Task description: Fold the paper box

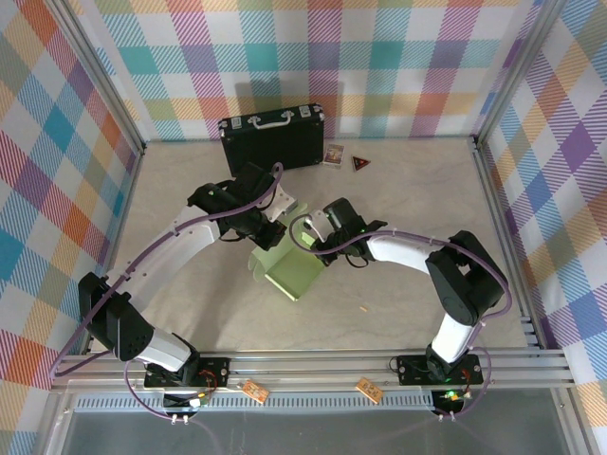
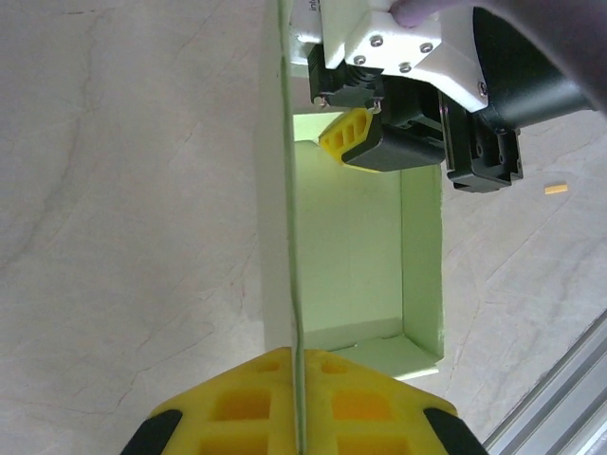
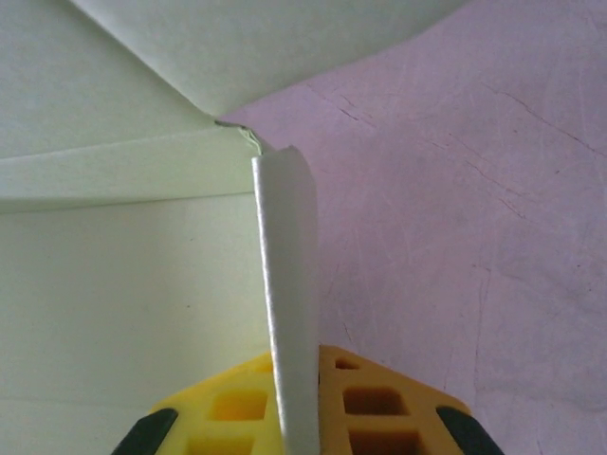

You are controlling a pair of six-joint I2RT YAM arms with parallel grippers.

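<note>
1. One paper box (image 1: pixel 292 270), a pale light-green piece of thin creased card, half formed into a shallow open tray, lies near the middle of the one pale marbled table (image 1: pixel 417 194). It sits between the ends of the two arms and well in front of the case.
2. The left gripper (image 2: pixel 296 384) has its two yellow ribbed fingers (image 2: pixel 237 409) pressed together on one long side wall of the box. The wall shows edge-on as a thin line between them, so this pincer is closed and pinching the card.
3. The right gripper (image 3: pixel 292 379) has its two yellow fingers (image 3: pixel 372 398) closed on one narrow upright flap at a corner of the box. The flap stands between them and the grip is tight on the card.
4. In the right wrist view, a second, broader flap curves across the top, above the pinched one.
5. In the left wrist view, the right gripper sits at the far end of the tray, with one yellow fingertip reaching inside it.
6. One black hard case (image 1: pixel 273 139) with a metal handle stands against the back wall.
7. Two small things lie just right of the case: one small printed card (image 1: pixel 333 154) and one dark triangular piece (image 1: pixel 360 163).
8. One short tan stick (image 1: pixel 362 308) lies on the table, right of the box and apart from it.
9. Two orange tags (image 1: pixel 253 391) rest on the near metal rail, one by each arm's base.
</note>
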